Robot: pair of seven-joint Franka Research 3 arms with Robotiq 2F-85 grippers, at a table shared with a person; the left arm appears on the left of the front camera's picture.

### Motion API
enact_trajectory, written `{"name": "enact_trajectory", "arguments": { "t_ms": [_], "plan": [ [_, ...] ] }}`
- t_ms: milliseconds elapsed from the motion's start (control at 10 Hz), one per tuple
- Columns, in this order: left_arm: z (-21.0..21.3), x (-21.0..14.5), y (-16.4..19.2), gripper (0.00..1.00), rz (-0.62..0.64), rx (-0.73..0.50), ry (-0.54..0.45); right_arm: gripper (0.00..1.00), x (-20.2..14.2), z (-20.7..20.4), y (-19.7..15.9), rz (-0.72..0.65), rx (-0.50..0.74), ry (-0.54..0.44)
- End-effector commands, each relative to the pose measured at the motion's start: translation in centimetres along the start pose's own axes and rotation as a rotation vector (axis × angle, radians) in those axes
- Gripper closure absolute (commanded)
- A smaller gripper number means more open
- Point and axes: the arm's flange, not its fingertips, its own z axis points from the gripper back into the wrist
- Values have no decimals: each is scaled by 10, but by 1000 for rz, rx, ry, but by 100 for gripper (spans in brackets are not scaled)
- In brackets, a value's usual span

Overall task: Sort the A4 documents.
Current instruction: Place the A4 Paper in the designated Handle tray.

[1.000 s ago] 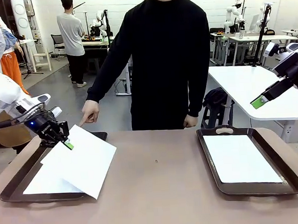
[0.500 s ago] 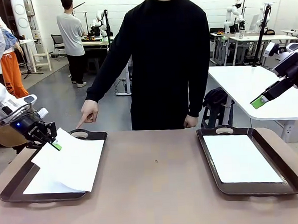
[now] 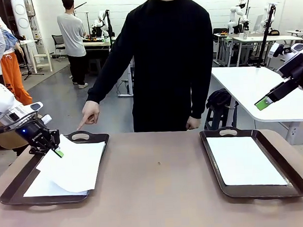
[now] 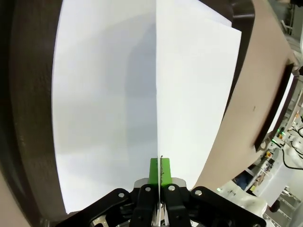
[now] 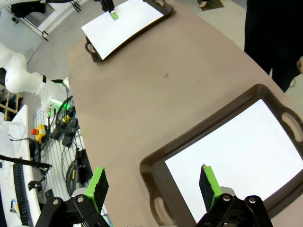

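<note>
Now the left hand (image 3: 58, 152) pinches a white sheet (image 3: 75, 166) by its left edge, fingers pressed together on the paper, which hangs tilted over the left tray (image 3: 13, 188); in the left wrist view the green pad (image 4: 156, 171) grips the sheet (image 4: 199, 90) edge-on. Its lower edge droops onto a second sheet (image 3: 41, 188) lying flat on that tray's floor, and its right edge reaches just past the tray's right rim. A person's hand (image 3: 90, 114) points down just beyond the tray's far handle, close to the left hand. Between the two trays the brown bench (image 3: 161, 194) lies bare and wide. On the right tray (image 3: 297, 179) one sheet (image 3: 244, 161) lies flat, set inside the rim with dark floor showing round it. Over at the picture's right the right hand (image 3: 263, 103) hangs high above the bench's far right corner, well apart from that tray, fingers spread wide; its wrist view looks down on the right tray (image 5: 156, 170) and its sheet (image 5: 246, 156) between the spread fingers.
</note>
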Motion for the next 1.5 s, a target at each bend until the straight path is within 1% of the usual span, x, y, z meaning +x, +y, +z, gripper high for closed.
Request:
{"name": "enact_trajectory", "arguments": {
  "t_ms": [0,100,300,600,700,800,900,1000,1100,1200,1300,1400],
  "plan": [
    [9,7,-7,99,15,84,-9,0,1,-1,0,1,-3,1],
    [9,7,-6,99,22,108,-10,0,1,-1,0,1,-3,1],
    [9,8,-5,99,18,135,23,0,1,-1,0,1,-3,1],
    [6,17,-8,99,-10,142,46,0,1,-1,0,1,-3,1],
    [6,18,-8,99,8,131,63,0,1,-1,0,1,-3,1],
    [6,18,-7,79,-10,139,69,0,1,-1,0,1,-3,1],
    [6,18,-5,79,-15,145,64,0,1,-1,0,1,-3,1],
    [7,17,-5,60,-18,152,62,0,1,-1,0,1,-3,1],
    [9,15,-5,76,-15,163,49,0,1,-1,0,1,-3,1],
    [12,14,-5,40,-12,173,38,0,1,-1,0,1,-3,1],
    [15,11,-5,57,-1,201,31,0,1,-1,0,1,-3,1],
    [16,11,-5,20,5,214,28,0,1,-1,0,1,-3,1]
  ]
}}
